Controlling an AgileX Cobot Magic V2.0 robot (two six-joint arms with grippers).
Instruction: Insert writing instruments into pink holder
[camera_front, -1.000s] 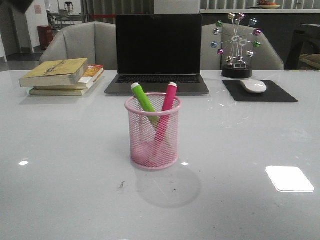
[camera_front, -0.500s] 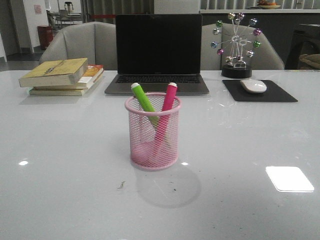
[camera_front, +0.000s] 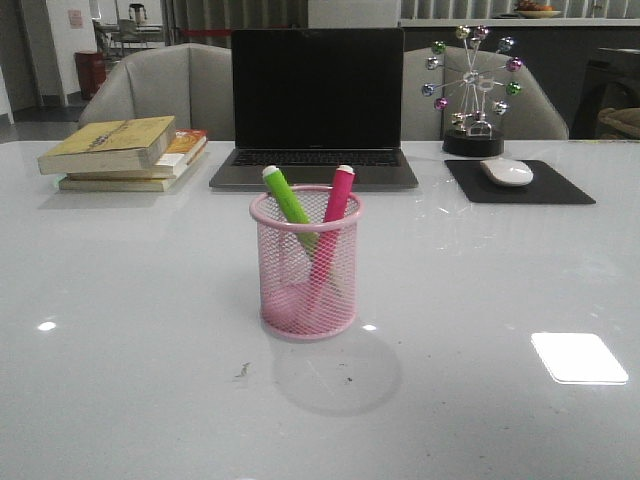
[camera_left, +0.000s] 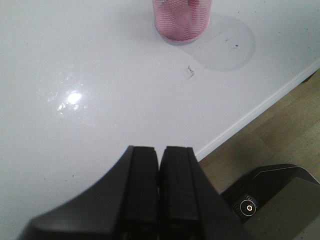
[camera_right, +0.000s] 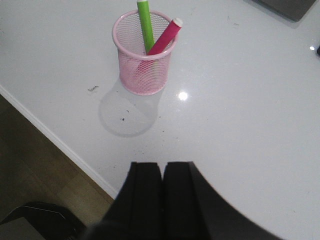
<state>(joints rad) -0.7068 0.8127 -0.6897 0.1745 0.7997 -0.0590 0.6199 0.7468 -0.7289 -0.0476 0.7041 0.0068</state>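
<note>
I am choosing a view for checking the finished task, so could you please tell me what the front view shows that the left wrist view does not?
Only the front view shows the green marker and pink marker leaning apart inside the holder, plus the laptop, books and mouse behind. Only the left wrist view shows the left gripper, fingers shut and empty, the table's near edge and the floor beyond it. Both show the pink holder on the white table.
</note>
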